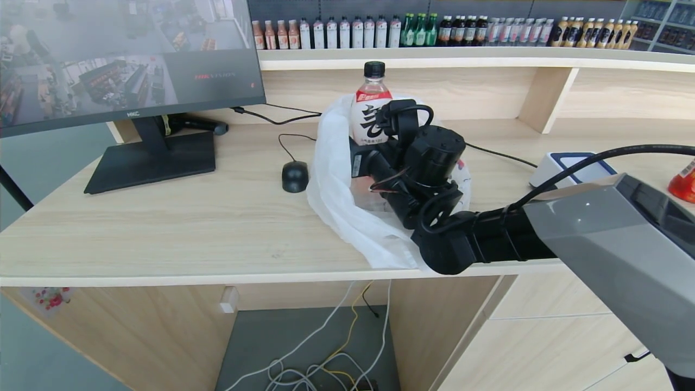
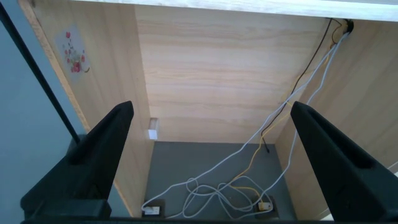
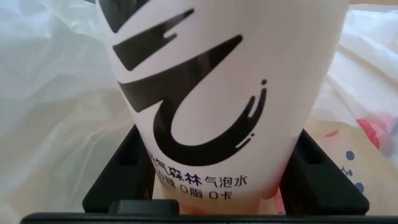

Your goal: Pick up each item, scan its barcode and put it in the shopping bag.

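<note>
Right claw (image 1: 376, 155) grips bottle (image 1: 371, 115) in bag (image 1: 331, 187), unreleased. Red item (image 1: 685, 185) on counter (image 1: 163, 228) remains. Left claw (image 2: 211, 130) wide.

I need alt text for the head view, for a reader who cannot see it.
The right gripper holds an upright drink bottle in the opening of a white shopping bag on a wooden counter. A monitor and a black mouse stand to its left.

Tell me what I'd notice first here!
A clear plastic bottle with a black cap and white label stands upright in the white plastic shopping bag on the pale wooden counter. Black jaws clamp it on both sides. A big black monitor stands at the counter's left end.
</note>
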